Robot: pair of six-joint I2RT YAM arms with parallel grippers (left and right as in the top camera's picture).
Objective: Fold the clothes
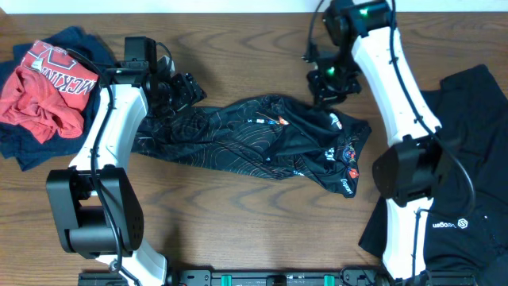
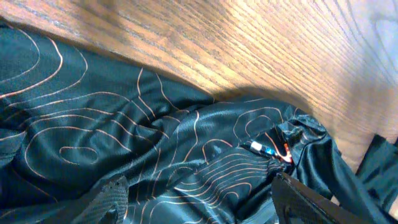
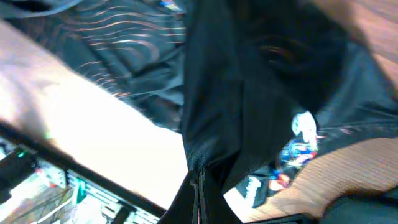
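Observation:
The clothes on the table centre on a black jersey [image 1: 246, 135] with thin contour lines and small colourful logos, lying stretched out and rumpled. My left gripper [image 1: 182, 91] is over its left end, open, with both fingers [image 2: 109, 199] spread wide and the printed fabric [image 2: 186, 155] lying between and below them. At the jersey's upper right edge my right gripper [image 1: 327, 83] is shut on a fold of the jersey. In the right wrist view the black cloth [image 3: 249, 93] runs straight into the jaws.
A red printed shirt [image 1: 44, 91] lies crumpled on navy cloth [image 1: 24, 147] at the far left. A plain black garment [image 1: 468, 159] with a white logo lies at the right edge. Bare wood shows in front of and behind the jersey.

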